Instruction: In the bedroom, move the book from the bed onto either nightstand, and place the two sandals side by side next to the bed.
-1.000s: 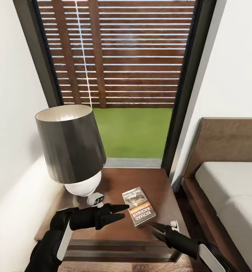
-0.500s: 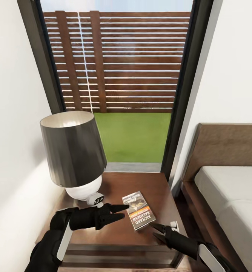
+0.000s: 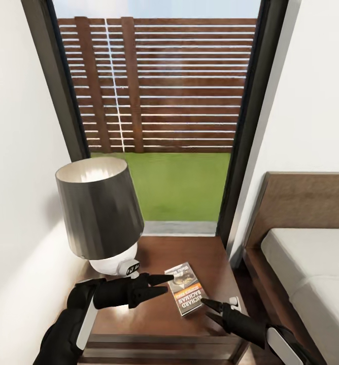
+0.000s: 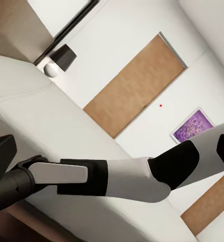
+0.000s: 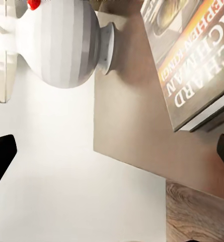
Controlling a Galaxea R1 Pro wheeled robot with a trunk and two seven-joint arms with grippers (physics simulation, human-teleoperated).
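Head view: book [image 3: 187, 288] lies on nightstand [image 3: 154, 314] — right gripper [image 3: 209, 309] parted, empty; left gripper [image 3: 165, 284] just as wide — sandals are best sought next.

On my head view the nightstand [image 3: 154, 309] is a glossy dark brown wood. On it, the book [image 3: 186, 288] has a grey-black cover with a dark picture, an orange band and white lettering. Left of the book, the lamp [image 3: 99, 213] has a dark grey shade over a white ribbed base. Right of the nightstand, the bed [image 3: 311, 243] pairs a brown headboard with a pale grey-white mattress. Behind the nightstand, green grass [image 3: 179, 180] meets a brown slatted fence [image 3: 159, 86].
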